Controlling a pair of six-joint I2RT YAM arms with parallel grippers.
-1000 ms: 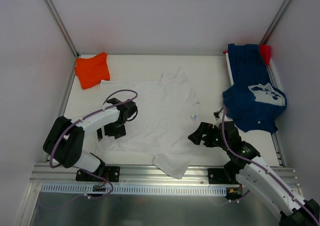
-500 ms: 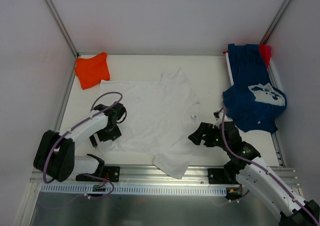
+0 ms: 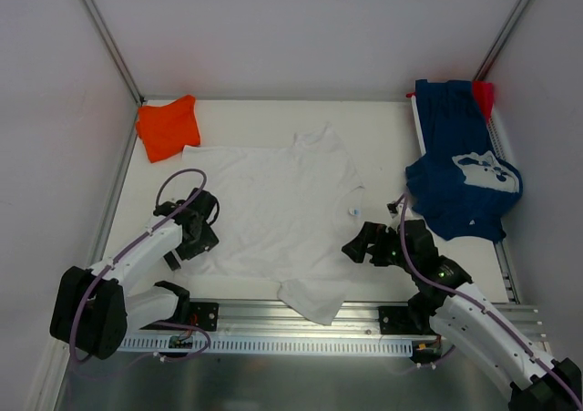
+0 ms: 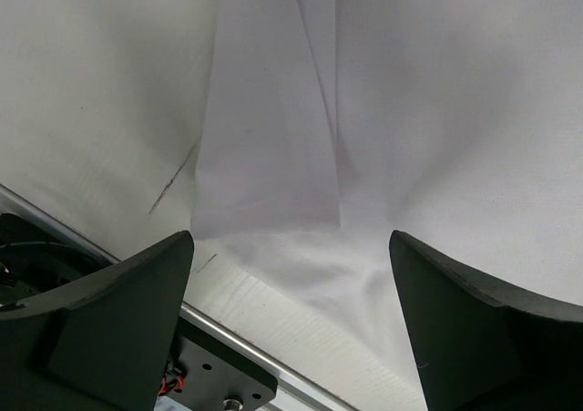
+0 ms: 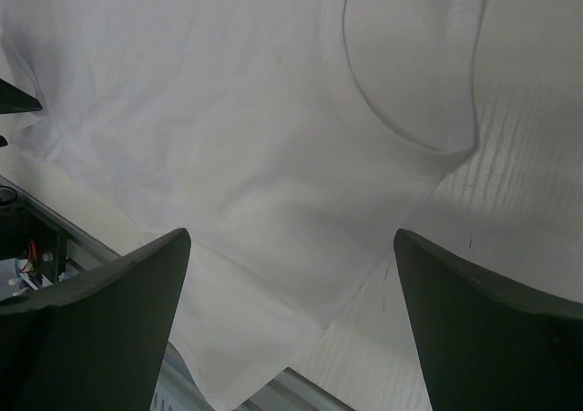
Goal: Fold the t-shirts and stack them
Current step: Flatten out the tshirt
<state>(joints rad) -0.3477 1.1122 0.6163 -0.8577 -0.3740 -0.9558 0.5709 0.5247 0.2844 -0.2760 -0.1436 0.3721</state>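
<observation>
The white t-shirt [image 3: 273, 212] lies spread flat mid-table, one sleeve [image 3: 314, 297] reaching over the near edge. My left gripper [image 3: 179, 251] hovers open at the shirt's left edge, nothing between its fingers [image 4: 109, 320]. In the left wrist view a flat fold of white t-shirt [image 4: 273, 147] lies just ahead of the left gripper [image 4: 291, 283]. My right gripper [image 3: 353, 247] stands open at the shirt's right side; in its wrist view the right gripper [image 5: 291, 283] is above the white t-shirt [image 5: 209, 128] near the collar [image 5: 401, 110]. An orange t-shirt [image 3: 168, 127] sits folded far left. The navy t-shirt [image 3: 460, 169] and a red one [image 3: 484, 94] lie far right.
Grey walls enclose the table on three sides. A metal rail [image 3: 301, 315] with both arm bases runs along the near edge, and the rail [image 4: 228, 338] shows close below the left fingers. The navy shirt lies on the table at the right.
My left arm has turned its gripper and lowered it slightly at the shirt's left edge. The right arm has barely moved.
</observation>
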